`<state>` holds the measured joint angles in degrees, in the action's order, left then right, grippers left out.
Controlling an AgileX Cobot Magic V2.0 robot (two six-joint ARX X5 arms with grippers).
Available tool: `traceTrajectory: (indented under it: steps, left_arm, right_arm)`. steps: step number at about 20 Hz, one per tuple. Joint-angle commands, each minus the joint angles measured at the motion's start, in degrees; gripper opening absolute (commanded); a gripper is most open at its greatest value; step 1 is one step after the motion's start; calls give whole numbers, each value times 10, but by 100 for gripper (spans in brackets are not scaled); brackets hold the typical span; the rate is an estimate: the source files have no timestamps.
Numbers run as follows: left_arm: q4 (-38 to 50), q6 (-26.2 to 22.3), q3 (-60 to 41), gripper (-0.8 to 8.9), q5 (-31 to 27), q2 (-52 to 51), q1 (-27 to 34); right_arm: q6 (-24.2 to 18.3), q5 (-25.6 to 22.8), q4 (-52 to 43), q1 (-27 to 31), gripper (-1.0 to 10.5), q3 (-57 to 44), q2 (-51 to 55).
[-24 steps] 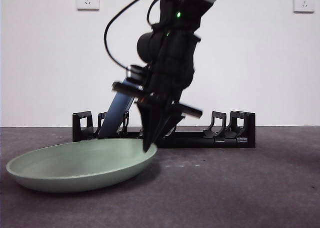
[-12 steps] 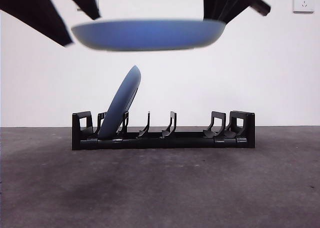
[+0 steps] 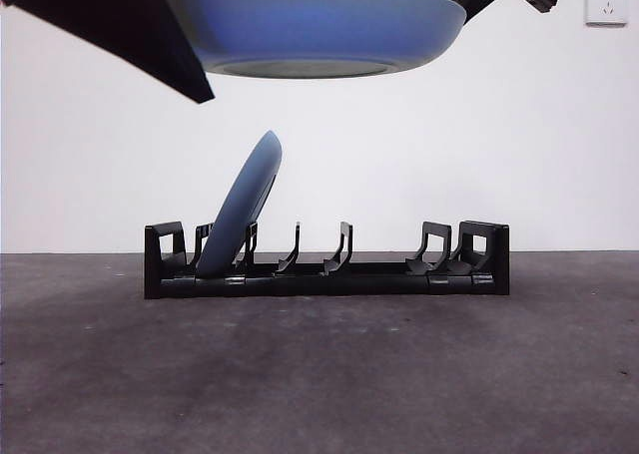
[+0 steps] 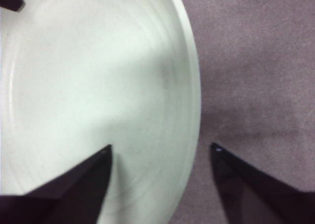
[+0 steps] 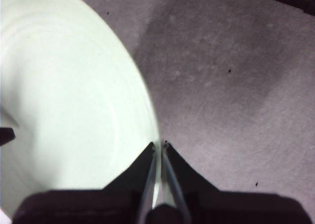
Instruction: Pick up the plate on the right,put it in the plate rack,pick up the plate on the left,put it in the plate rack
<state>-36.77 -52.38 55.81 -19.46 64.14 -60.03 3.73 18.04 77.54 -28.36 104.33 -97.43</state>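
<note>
Second plate (image 3: 316,30) aloft, well above plate rack (image 3: 399,274); one plate (image 3: 243,207) already leans in it. Right gripper (image 5: 160,146) pinches the rim. Left gripper (image 4: 160,152) spread wide, straddling opposite rim, contact unclear. Next: tilt plate upright, lower between free prongs.

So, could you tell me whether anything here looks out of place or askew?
Nothing looks damaged or spilled. The raised plate hangs level, pinched at one rim by the right gripper alone; the left gripper sits open around the opposite rim. The other plate leans in the end slots of the plate rack, as expected.
</note>
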Motion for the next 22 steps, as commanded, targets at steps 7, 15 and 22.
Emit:
traceTrajectory:
  steps: [7, 15, 22]
  left_arm:
    - [2, 10, -1, 16, -1, 1, -2]
    - [2, 14, -1, -9, 5, 0, -2]
    - [2, 16, -1, -9, 21, 0, -3]
  right_arm:
    - [12, 6, 11, 0, -12, -2, 1]
    - [17, -12, 11, 0, -12, -2, 1]
    - [16, -17, 11, 0, 8, -2, 1]
